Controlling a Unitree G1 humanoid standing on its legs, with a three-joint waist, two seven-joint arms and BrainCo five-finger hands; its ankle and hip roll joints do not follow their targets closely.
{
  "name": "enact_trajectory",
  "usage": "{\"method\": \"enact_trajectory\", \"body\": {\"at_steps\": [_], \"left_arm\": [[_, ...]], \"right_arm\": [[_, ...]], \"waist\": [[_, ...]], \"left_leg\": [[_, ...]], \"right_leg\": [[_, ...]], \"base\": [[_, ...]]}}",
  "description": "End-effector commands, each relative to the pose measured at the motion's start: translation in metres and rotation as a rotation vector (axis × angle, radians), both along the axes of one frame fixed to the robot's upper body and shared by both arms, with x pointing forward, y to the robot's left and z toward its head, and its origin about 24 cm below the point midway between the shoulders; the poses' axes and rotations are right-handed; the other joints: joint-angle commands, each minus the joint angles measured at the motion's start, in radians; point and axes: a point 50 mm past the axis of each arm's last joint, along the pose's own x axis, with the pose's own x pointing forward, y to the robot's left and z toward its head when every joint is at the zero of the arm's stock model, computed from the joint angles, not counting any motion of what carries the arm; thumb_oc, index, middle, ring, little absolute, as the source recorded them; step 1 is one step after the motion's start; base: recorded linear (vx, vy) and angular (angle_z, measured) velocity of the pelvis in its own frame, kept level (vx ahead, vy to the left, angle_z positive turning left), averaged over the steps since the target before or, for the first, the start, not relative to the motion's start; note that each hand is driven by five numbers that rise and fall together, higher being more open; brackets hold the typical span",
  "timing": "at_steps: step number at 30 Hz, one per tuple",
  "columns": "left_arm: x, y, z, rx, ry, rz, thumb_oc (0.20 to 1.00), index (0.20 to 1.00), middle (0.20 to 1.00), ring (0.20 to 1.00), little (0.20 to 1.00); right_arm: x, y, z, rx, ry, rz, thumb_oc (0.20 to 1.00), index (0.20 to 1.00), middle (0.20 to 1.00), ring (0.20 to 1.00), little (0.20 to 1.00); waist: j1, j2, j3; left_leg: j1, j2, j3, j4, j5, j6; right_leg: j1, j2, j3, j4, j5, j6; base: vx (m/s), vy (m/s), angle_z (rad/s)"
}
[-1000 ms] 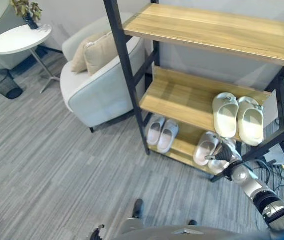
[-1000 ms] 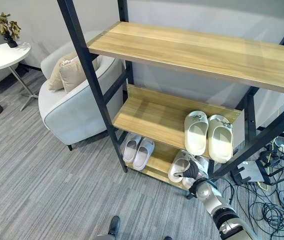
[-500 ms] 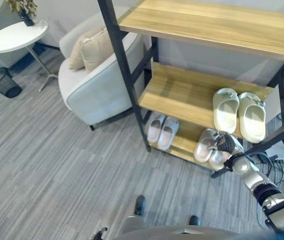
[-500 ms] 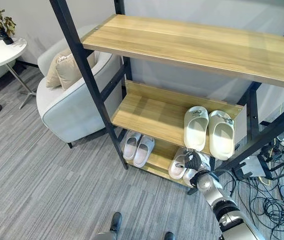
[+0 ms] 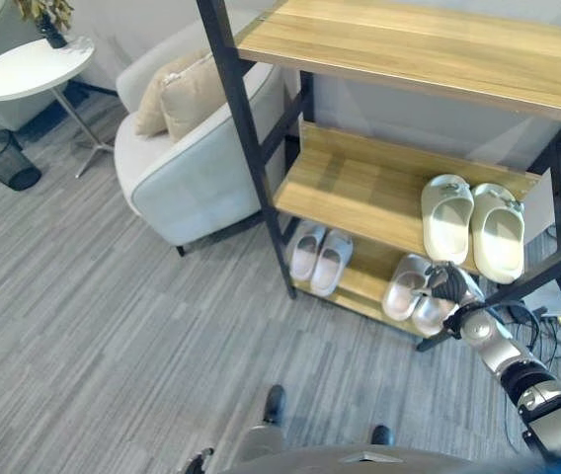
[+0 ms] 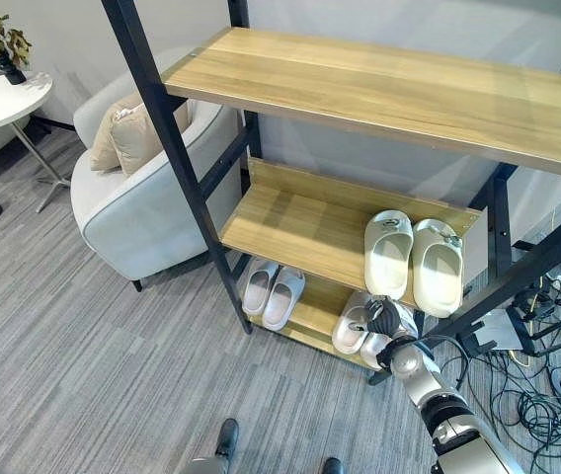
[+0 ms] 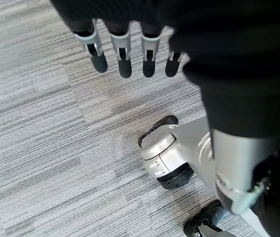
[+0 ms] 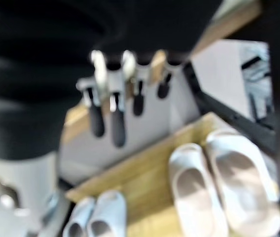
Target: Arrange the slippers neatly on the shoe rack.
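wooden shoe rack [image 6: 290,232] | rounded pale foam slippers [image 6: 362,331] bottom shelf | right robot hand [image 6: 384,318] released, fingers straight

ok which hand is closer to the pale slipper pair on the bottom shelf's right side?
Right. The right hand hovers directly over the slipper pair; the left hand hangs above bare carpet.

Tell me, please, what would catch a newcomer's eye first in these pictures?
Likely the tall wood-and-black shoe rack, with a cream pair of slippers side by side on its middle shelf's right end. On the bottom shelf the right hand, fingers straight, reaches by a grey pair, with a pale pair further left. A white armchair stands left of the rack.
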Motion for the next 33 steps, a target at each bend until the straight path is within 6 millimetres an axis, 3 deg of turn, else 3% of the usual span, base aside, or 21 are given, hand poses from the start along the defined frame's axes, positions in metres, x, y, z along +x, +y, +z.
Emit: {"method": "enact_trajectory", "body": {"at_steps": [1,8,21,28,33], "left_arm": [[-0.006,0.004,-0.002,0.033,0.065,-0.048,1.000,1.000,1.000,1.000,1.000],[-0.001,0.003,-0.003,0.037,0.071,-0.040,1.000,1.000,1.000,1.000,1.000],[-0.007,0.006,-0.005,0.040,0.145,0.028,1.000,1.000,1.000,1.000,1.000],[-0.005,0.008,-0.005,-0.038,0.133,0.204,1.000,1.000,1.000,1.000,1.000],[-0.003,0.004,-0.006,-0.073,0.123,0.235,1.000,1.000,1.000,1.000,1.000]], "right_arm": [[0.004,-0.007,0.008,0.036,-0.060,-0.055,1.000,1.000,1.000,1.000,1.000],[-0.046,-0.001,-0.045,0.109,0.154,-0.122,1.000,1.000,1.000,1.000,1.000],[-0.125,0.012,-0.103,0.209,0.477,-0.222,1.000,1.000,1.000,1.000,1.000],[-0.190,-0.012,-0.121,0.349,0.593,-0.560,1.000,1.000,1.000,1.000,1.000],[-0.222,-0.023,-0.126,0.431,0.619,-0.767,1.000,1.000,1.000,1.000,1.000]], "waist": [[0.014,-0.031,-0.050],[-0.002,-0.036,-0.079],[-0.014,-0.053,-0.115],[-0.038,-0.053,-0.130],[-0.049,-0.050,-0.131]], "left_leg": [[0.007,0.013,0.008,0.004,-0.051,-0.012],[0.043,0.013,0.021,0.004,-0.062,-0.012],[0.079,0.022,0.033,0.004,-0.067,-0.012],[0.101,0.025,0.042,0.004,-0.070,-0.010],[0.113,0.027,0.047,0.004,-0.075,-0.007]], "right_leg": [[-0.050,-0.082,0.004,0.049,0.022,0.086],[-0.020,-0.078,0.007,0.050,0.012,0.084],[0.000,-0.066,0.016,0.056,0.003,0.079],[0.006,-0.059,0.030,0.058,0.005,0.079],[0.008,-0.055,0.040,0.055,0.010,0.080]], "base": [[0.00,0.000,0.00],[0.00,0.000,0.00],[-0.02,-0.001,-0.03],[-0.01,-0.001,-0.05],[-0.01,0.001,-0.12]]}}
